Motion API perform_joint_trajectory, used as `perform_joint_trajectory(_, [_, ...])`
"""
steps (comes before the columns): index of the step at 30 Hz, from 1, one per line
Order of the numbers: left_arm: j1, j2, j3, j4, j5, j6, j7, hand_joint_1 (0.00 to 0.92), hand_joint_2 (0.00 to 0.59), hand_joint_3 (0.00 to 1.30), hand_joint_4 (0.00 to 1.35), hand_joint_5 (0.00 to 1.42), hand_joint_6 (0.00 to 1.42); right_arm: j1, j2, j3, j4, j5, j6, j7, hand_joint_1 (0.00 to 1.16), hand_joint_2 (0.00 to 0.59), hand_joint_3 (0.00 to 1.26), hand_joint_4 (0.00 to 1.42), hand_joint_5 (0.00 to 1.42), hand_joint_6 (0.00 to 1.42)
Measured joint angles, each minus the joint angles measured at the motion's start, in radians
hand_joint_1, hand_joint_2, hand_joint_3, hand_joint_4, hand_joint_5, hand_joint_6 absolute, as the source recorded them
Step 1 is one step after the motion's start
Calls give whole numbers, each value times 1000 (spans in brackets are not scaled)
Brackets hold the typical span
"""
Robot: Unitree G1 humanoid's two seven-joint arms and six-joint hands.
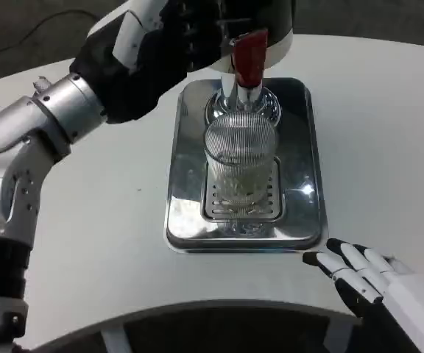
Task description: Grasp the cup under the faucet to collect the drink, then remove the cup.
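while the left hand (169,45) reaches from upper left to the red tap (250,57), its grip indiscernible, the cup (241,163) stands centre on the tray (186,176); right hand (366,283), lower right, fingers apart, empty.

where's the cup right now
In the head view the cup stands upright on the grate of the metal tray, centre of the table, right below the red-handled faucet, with neither hand on it.
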Motion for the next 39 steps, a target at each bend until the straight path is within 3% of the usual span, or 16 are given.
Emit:
perform_joint_trajectory(6, [-19,-25,-10,7,9,-2,-13,0,103,199,146,258,189,0,0,2,0,0,4,0,303,454,112,0,0,0])
perform_joint_trajectory(21, [-35,-26,-64,43,95,-57,-30,0,83,190,142,254,191,-26,1,26,0,16,65,0,303,451,131,0,0,0])
perform_joint_trajectory(30, [-35,-22,-89,43,151,-127,-34,0,69,176,111,216,119,-89,-24,100,0,33,231,16,303,447,136,2,0,0])
perform_joint_trajectory(35, [-34,-20,-96,43,168,-155,-42,0,56,176,110,204,96,-194,-42,108,0,47,323,16,320,423,125,2,5,0])
perform_joint_trajectory(39, [-34,-18,-105,46,189,-191,-47,0,47,185,110,199,80,-255,-70,106,3,76,381,14,362,369,106,2,26,13])
